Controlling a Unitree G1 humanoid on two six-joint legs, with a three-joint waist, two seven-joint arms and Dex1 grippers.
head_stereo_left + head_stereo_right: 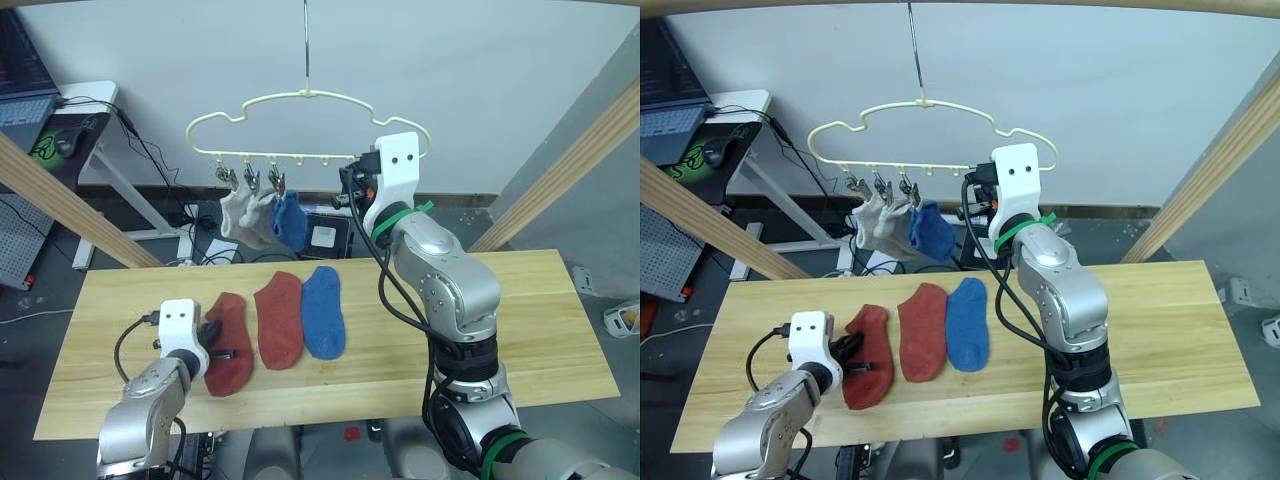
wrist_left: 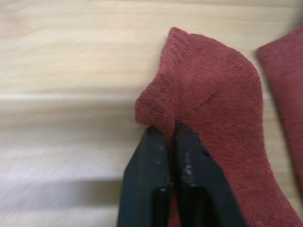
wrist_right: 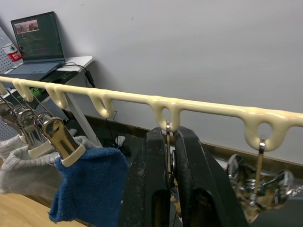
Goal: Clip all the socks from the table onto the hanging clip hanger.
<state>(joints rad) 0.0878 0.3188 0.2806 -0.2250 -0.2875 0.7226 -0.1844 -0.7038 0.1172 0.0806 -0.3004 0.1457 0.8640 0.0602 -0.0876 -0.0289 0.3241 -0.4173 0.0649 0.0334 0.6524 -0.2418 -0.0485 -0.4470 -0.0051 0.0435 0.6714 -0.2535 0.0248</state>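
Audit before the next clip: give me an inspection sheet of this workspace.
Surface: table, light wood.
Job's things: hanger holds two grey socks and a blue sock; on the table lie a blue sock and two red socks.
Clutter: nothing seen.
Hands: left hand pinches a fold of the leftmost red sock; right hand shut on a clip wire under the hanger bar.
Cables: black leads along the right arm.
Surroundings: white wall; laptop on a side desk.
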